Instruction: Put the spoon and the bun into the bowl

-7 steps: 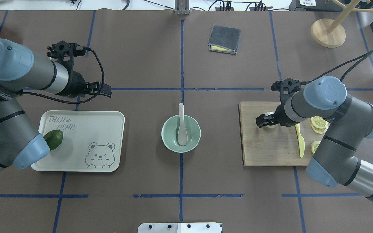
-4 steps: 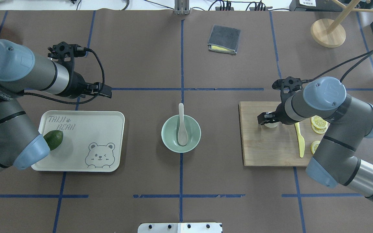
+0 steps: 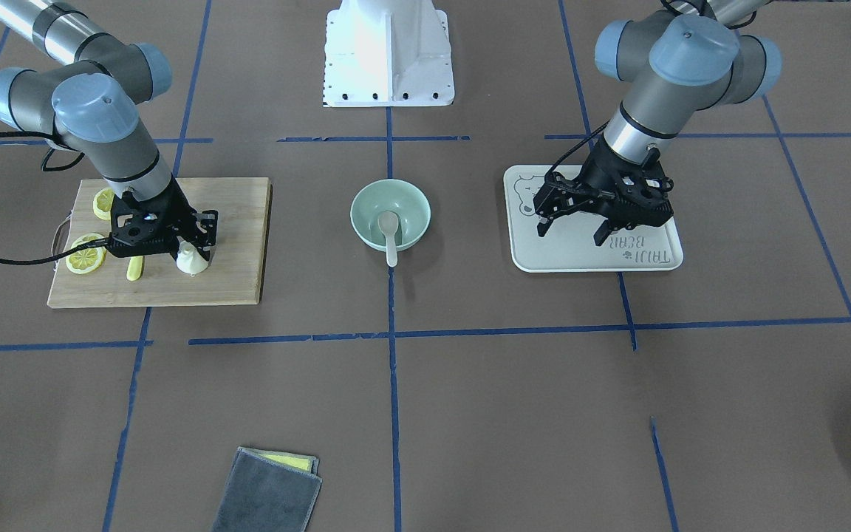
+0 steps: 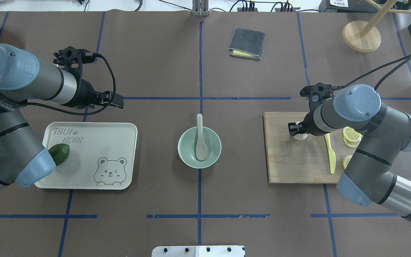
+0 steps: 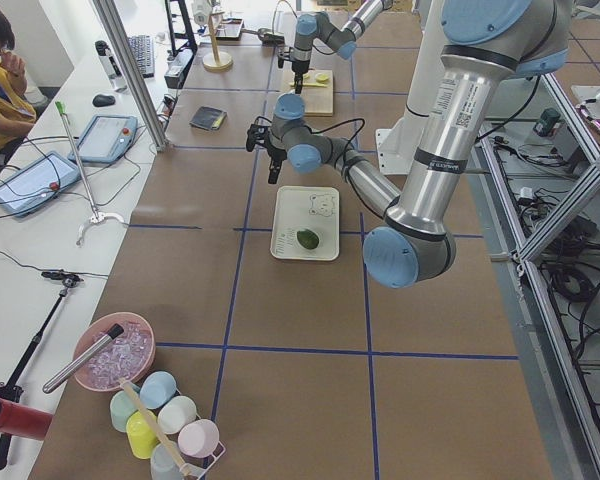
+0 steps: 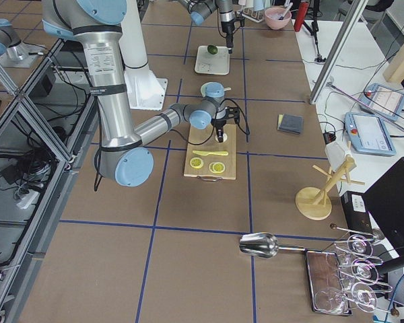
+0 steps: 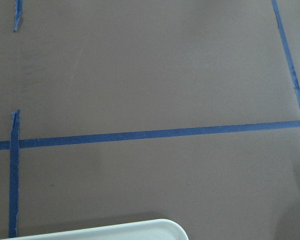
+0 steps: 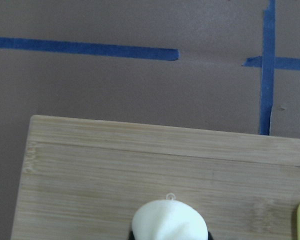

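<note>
The beige spoon (image 4: 200, 137) lies in the mint-green bowl (image 4: 186, 151) at the table's middle, its handle sticking out over the far rim; both also show in the front view, spoon (image 3: 390, 235) and bowl (image 3: 366, 203). The white bun (image 3: 190, 261) sits on the wooden cutting board (image 4: 284, 164). My right gripper (image 4: 295, 129) is down over the bun (image 4: 300, 136), jaws open on either side of it; the right wrist view shows the bun's top (image 8: 169, 220) at the bottom edge. My left gripper (image 3: 571, 230) hangs open and empty above the tray's far edge.
A cream tray (image 4: 120, 132) on the left holds a dark green avocado (image 4: 60, 153). A yellow knife (image 4: 330, 153) and lemon slices (image 4: 351, 137) lie on the board. A grey cloth (image 4: 247, 43) and a wooden stand (image 4: 361, 35) are at the back.
My right gripper has drawn in over the bun and come down around it. The left arm, spoon and bowl have not moved.
</note>
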Motion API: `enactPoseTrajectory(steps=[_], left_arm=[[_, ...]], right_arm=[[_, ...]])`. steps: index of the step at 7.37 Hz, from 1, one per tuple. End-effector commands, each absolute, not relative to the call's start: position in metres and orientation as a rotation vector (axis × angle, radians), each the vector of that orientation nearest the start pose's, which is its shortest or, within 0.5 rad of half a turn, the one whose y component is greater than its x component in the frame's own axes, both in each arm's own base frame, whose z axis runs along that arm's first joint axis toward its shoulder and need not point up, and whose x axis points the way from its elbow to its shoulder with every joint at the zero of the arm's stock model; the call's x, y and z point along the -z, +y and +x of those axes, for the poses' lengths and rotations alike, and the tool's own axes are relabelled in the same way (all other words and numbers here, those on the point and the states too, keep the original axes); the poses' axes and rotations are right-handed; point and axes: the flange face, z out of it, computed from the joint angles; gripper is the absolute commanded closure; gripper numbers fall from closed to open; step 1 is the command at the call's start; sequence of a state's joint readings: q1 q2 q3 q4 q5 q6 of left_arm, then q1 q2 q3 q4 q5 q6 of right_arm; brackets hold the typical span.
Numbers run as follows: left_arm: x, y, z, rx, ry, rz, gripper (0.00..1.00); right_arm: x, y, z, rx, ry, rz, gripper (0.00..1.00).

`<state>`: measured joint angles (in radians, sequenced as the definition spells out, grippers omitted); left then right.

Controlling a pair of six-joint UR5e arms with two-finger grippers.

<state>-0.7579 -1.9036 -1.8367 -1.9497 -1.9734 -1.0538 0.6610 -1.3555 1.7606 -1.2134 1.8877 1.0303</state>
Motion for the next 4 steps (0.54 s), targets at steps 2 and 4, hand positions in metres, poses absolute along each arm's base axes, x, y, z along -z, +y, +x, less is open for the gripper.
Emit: enactPoseTrajectory(steps=[2, 4], left_arm=[[-0.303, -0.475, 0.358, 0.025, 1.008, 0.293, 0.00], [-0.310, -0.462, 0.342, 0.018, 1.006, 0.297, 0.00]], right_arm=[[-0.367, -0.454, -0.411, -0.002, -0.835, 0.210, 0.60], [-0.285, -0.448, -0.447, -0.140, -0.904, 0.151, 0.58]])
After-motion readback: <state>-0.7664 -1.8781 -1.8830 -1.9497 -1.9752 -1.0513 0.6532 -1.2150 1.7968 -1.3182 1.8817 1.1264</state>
